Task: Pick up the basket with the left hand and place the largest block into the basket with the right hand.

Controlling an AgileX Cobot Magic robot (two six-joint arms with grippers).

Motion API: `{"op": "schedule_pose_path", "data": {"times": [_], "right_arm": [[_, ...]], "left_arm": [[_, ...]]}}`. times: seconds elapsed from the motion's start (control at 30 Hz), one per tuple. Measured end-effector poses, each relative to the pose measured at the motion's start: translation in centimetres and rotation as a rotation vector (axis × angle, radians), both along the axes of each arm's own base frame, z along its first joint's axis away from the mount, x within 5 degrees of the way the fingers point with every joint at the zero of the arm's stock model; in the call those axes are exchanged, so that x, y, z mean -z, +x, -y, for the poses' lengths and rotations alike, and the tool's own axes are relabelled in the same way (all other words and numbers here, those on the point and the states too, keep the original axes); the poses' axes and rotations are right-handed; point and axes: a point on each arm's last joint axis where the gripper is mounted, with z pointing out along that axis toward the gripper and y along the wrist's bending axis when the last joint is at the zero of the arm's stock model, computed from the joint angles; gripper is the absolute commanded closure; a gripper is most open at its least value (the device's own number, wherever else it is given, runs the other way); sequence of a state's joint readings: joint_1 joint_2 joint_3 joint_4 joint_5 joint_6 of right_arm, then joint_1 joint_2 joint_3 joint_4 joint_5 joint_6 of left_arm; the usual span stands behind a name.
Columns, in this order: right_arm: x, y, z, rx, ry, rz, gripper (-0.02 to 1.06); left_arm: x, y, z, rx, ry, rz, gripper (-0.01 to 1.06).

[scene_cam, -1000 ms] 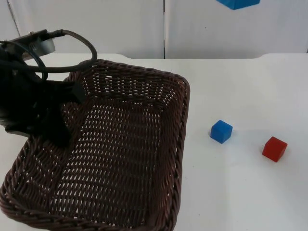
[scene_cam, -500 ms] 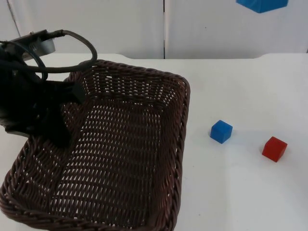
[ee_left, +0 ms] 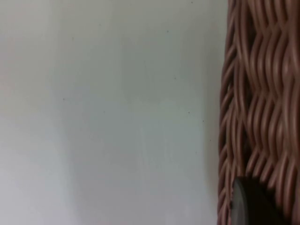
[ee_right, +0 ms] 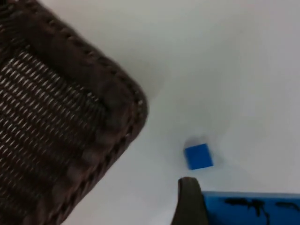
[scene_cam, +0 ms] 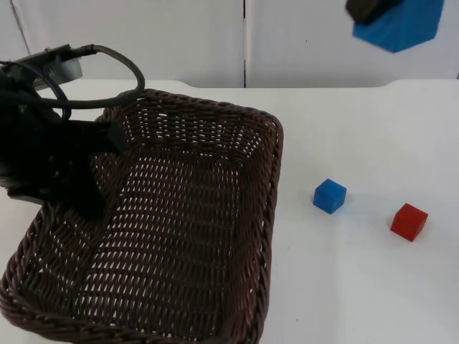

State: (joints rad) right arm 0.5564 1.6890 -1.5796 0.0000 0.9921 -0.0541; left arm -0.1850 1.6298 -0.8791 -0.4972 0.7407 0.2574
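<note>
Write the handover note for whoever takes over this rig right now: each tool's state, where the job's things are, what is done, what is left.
Left tool: shut on the brown wicker basket at its left rim, basket at the table's left side.
Right tool: high above the table's right side, shut on the large blue block.
On the white table, right of the basket: a small blue cube and a small red cube, both apart from the basket.
Done: basket gripped, largest block picked up.
Left: carry the large blue block over the basket and release it inside; the basket is empty.

Dark brown woven basket (scene_cam: 179, 215); blue large block (scene_cam: 401, 25); red cube (scene_cam: 409, 221).
</note>
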Motion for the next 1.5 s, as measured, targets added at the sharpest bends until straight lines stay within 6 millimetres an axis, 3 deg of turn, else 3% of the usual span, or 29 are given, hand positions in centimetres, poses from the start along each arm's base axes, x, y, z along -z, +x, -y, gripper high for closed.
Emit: {"op": "schedule_pose_path", "data": {"times": [0.1, 0.27, 0.57, 1.07, 1.5], "right_arm": [[0.2, -0.7, -1.0, -0.036, -0.005, -0.004, 1.05], [0.0, -2.9, -4.2, -0.148, 0.004, 0.018, 1.05], [-0.2, -5.3, -7.3, -0.253, 0.035, 0.056, 1.05], [-0.9, -4.9, -8.4, -0.260, 0.141, 0.158, 1.05], [5.1, -4.7, -8.5, -0.224, 0.269, 0.275, 1.05]], "left_arm": [[0.0, 0.0, 0.0, 0.000, 0.000, 0.000, 1.05], [0.0, 0.0, 0.0, 0.001, 0.000, -0.002, 1.05], [0.0, 0.0, 0.0, 0.001, 0.000, -0.002, 1.05], [0.0, 0.0, 0.0, 0.001, 0.000, -0.002, 1.05], [0.0, 0.0, 0.0, -0.001, 0.000, 0.003, 1.05]]}}
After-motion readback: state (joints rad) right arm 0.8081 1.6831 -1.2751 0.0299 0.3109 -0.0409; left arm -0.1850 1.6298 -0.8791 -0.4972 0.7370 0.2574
